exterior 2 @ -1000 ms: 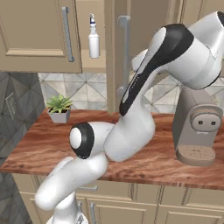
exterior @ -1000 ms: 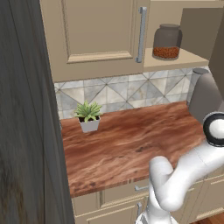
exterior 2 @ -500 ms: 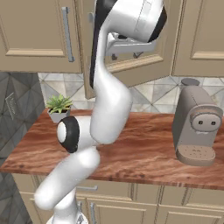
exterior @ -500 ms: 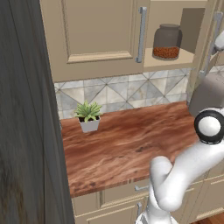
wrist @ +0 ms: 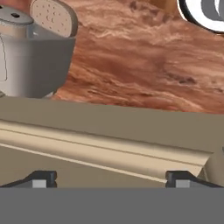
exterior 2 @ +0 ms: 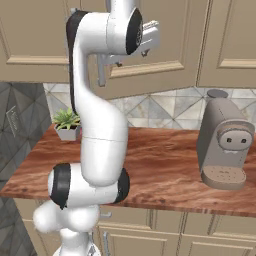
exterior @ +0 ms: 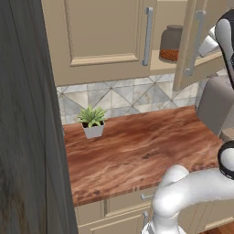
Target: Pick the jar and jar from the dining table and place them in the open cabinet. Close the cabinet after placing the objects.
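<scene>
You have a reddish wood counter [exterior: 137, 151] across mid-frame, potted plant [exterior: 93, 122] at its left, grey coffee machine [exterior 2: 226, 145] right. One jar [exterior: 171, 43] sits on the cabinet [exterior: 103, 36] shelf, upper right. Your gripper [wrist: 109, 179] is spread wide against the door [wrist: 105, 144], holding nothing.

Arm [exterior 2: 100, 125] raised high, jaws wide (fingertips [wrist: 41, 178] apart) — nothing gripped

You see the squat glass jar with reddish-brown grains [exterior: 172, 44] standing in the beige cabinet [exterior: 103, 36], apparently behind its half-swung framed door [exterior: 197, 43]. Below, the small potted plant [exterior: 93, 121] sits on the wood-grain counter [exterior: 137, 151], the grey coffee machine [exterior 2: 225, 145] far right.
</scene>
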Controlling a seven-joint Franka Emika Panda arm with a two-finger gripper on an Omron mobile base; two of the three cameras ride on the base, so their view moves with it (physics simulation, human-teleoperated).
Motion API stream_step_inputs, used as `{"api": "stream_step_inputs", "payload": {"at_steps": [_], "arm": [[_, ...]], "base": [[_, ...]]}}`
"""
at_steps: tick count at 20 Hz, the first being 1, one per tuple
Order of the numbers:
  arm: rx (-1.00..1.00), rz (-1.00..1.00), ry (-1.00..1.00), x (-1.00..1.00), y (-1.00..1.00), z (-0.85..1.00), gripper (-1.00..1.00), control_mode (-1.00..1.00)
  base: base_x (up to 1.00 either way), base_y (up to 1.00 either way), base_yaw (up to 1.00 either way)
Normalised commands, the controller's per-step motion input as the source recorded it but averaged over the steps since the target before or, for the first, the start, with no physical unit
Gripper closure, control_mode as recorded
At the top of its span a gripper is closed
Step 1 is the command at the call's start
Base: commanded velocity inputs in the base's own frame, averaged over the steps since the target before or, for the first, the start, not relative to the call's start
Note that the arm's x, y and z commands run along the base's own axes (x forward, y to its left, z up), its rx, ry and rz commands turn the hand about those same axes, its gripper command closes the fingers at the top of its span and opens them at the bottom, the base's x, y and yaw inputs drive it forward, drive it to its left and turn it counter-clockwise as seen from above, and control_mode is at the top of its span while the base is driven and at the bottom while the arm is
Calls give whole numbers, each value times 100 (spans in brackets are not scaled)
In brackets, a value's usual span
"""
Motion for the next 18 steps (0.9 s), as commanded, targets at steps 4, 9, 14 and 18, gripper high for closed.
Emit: {"api": "stream_step_inputs", "payload": {"at_steps": [4,9,14,18], "arm": [[-27,10,-20,51,15,-1,-100,-100],[-19,12,-9,68,1,1,-100,-100],[-12,16,-6,83,-3,1,-100,-100],[-10,18,-3,78,-3,0,-100,-100]], "base": [[0,0,0],[0,0,0],[0,0,0],[0,0,0]]}}
